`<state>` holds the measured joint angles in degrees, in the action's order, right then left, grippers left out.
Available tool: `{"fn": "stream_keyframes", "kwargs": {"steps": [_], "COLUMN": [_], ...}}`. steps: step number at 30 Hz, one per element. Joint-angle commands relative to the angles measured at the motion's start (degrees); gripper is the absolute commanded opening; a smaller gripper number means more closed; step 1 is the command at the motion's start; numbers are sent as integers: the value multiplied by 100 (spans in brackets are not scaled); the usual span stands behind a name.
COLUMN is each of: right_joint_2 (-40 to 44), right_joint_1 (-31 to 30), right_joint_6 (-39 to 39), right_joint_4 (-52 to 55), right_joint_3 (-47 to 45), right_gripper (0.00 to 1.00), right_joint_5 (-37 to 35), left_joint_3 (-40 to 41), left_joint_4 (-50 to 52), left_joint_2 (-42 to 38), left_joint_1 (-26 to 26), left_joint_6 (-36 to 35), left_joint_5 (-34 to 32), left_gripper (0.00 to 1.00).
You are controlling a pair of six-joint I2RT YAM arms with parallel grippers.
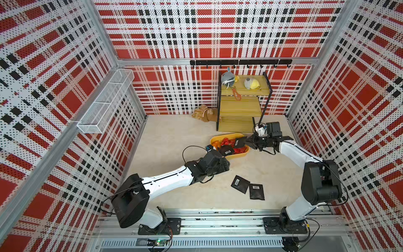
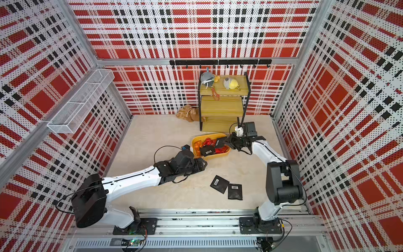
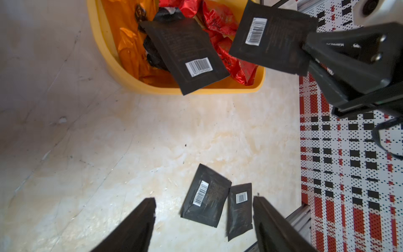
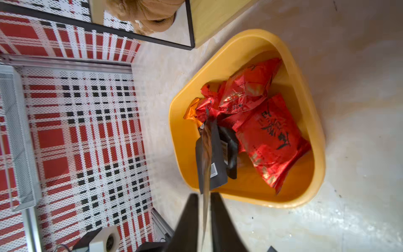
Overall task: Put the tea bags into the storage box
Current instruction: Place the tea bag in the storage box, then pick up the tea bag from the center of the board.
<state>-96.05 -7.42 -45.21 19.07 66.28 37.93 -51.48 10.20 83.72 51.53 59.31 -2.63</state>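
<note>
Over the right rim of the yellow storage box (image 1: 237,155) of red tea bags (image 4: 270,139), a black sachet (image 3: 272,43) is flanked by the narrow right end effector (image 1: 249,141); grip cannot be told. Left end effector (image 3: 204,198) is spread wide, empty. Two sachets (image 1: 240,184) are left on open table (image 1: 174,139).

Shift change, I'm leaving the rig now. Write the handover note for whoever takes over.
Left gripper: open, empty, beside the yellow tub.
Right gripper: over the tub, a black sachet between its jaws; gripped or released, cannot tell.
Done: red foil packets, an orange packet and a second black sachet are in the tub.
Left: two sachets on the table to go in.
</note>
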Motion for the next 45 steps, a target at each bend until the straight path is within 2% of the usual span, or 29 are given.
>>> {"fn": "stream_keyframes", "kwargs": {"steps": [1,6,10,13,14,17,24,30,45], "right_joint_2": [-169,58,437,1005,1156,1648,2441,2248,1667], "right_joint_1": [-67,-67,-87,-147,-158,-319,-824,-855,-859], "right_joint_6": [215,376,588,641,702,634,113,78,264], "right_joint_4": [241,439,803,875,994,958,263,-213,-281], "right_joint_3": [193,154,40,-406,-602,-1323,-2867,-3555,-3779], "right_gripper": [53,62,58,57,46,36,0,0,0], "right_joint_5": [-236,-575,-806,-863,-1033,-1148,-1388,-1137,-1146], "left_joint_3": [93,186,209,252,295,518,841,998,1059], "left_joint_4": [-272,-346,-503,-604,-646,-888,-1287,-1651,-2009], "left_joint_2": [-155,-37,127,229,253,267,288,485,755], "left_joint_1": [36,80,172,255,274,298,397,539,719], "left_joint_6": [120,118,168,239,278,429,670,873,1109], "left_joint_5": [-63,71,222,284,307,360,594,771,979], "left_gripper": [76,76,76,76,76,76,76,76,75]}}
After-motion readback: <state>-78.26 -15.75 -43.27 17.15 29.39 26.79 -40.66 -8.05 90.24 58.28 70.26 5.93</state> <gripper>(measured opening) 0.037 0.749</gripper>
